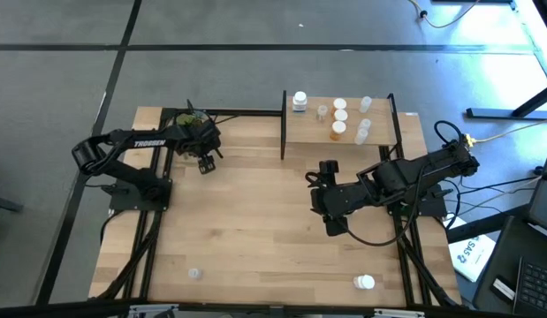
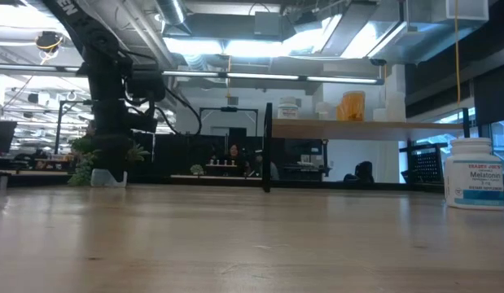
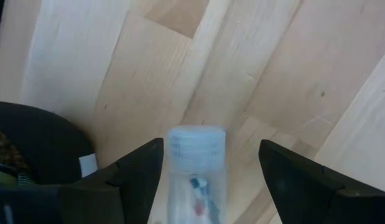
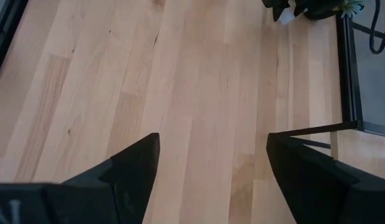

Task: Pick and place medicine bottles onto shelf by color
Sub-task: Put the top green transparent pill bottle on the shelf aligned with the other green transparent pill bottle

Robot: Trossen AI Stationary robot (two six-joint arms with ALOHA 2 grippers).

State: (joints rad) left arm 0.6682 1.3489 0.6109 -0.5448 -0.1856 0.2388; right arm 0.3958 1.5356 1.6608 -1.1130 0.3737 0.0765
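A clear medicine bottle (image 3: 195, 177) with a pale cap lies on its side on the tabletop between the fingers of my left gripper (image 3: 211, 180), which is open and points steeply down beside the potted plant (image 1: 190, 119). In the high view that gripper (image 1: 205, 162) is at the far left of the table. My right gripper (image 4: 212, 180) hangs open above bare wood right of the table's middle (image 1: 321, 190), with nothing between its fingers. The shelf (image 1: 379, 108) at the far right carries several white, clear and orange bottles, standing on their bases. My left gripper has one finger (image 3: 142, 177) right beside the clear bottle's side wall (image 3: 172, 180); whether it touches, I cannot tell. The other finger (image 3: 285, 180) stands well apart from the bottle. The fingers come from above, pointing down.
A clear bottle (image 1: 195, 274) and a white bottle (image 1: 365, 282) are on the table near its near edge; the white one (image 2: 475, 173) stands upright in the low view. Black posts (image 1: 283, 124) flank the shelf. Bare wood lies between the two arms.
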